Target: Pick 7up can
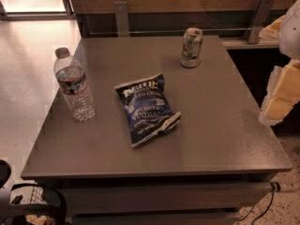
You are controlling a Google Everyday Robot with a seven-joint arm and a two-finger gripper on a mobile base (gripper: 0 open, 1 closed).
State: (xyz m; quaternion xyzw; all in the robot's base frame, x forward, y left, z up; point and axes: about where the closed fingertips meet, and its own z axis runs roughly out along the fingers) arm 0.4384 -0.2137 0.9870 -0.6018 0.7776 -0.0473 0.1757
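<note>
The 7up can [191, 47] stands upright near the far edge of the grey table [220, 130], right of centre. It is silver-white with green lettering and a silver top. My gripper [280, 96] shows as a pale yellow and white shape at the right edge of the view. It hangs beside the table's right side, well to the right of the can and nearer the camera. It touches nothing.
A clear plastic water bottle [74, 86] stands near the table's left edge. A dark blue chip bag [147, 109] lies flat in the middle. A wall rail with metal brackets [121, 18] runs behind the table. A cable [262, 209] hangs at the front right.
</note>
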